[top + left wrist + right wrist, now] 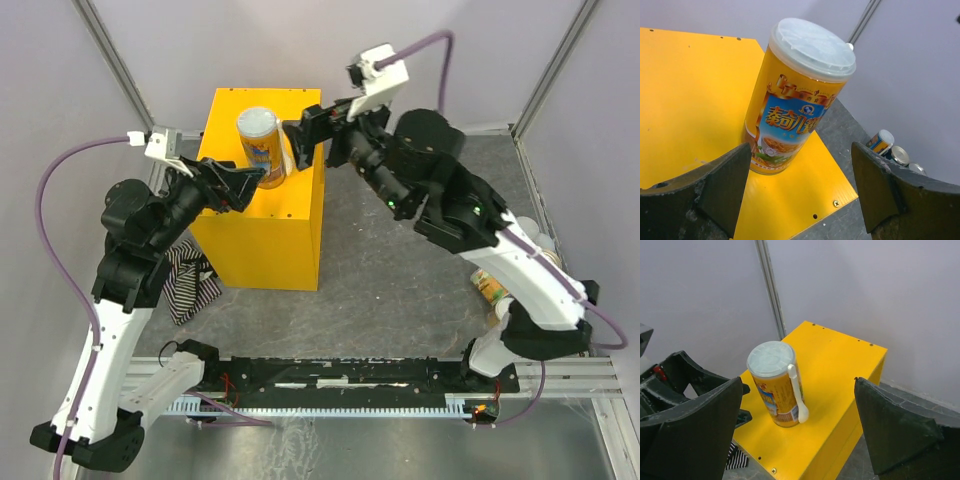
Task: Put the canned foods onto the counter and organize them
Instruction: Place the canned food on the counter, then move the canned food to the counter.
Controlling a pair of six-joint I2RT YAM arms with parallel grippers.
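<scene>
One tall can (262,146) with a yellow and blue label, a white plastic lid and a white spoon on its side stands upright on the yellow counter (290,215), about midway between its left and right sides. It also shows in the left wrist view (795,100) and the right wrist view (776,385). My left gripper (252,186) is open just left of the can, not touching it (799,152). My right gripper (298,146) is open just right of the can, above the counter's edge (797,390). Other cans (882,141) lie on the floor at the far right (490,286), partly hidden by my right arm.
A striped cloth (190,282) lies on the grey floor by the counter's left front corner and shows in the right wrist view (735,459). Metal frame posts (110,60) stand at the back corners. A black rail (340,375) runs along the near edge.
</scene>
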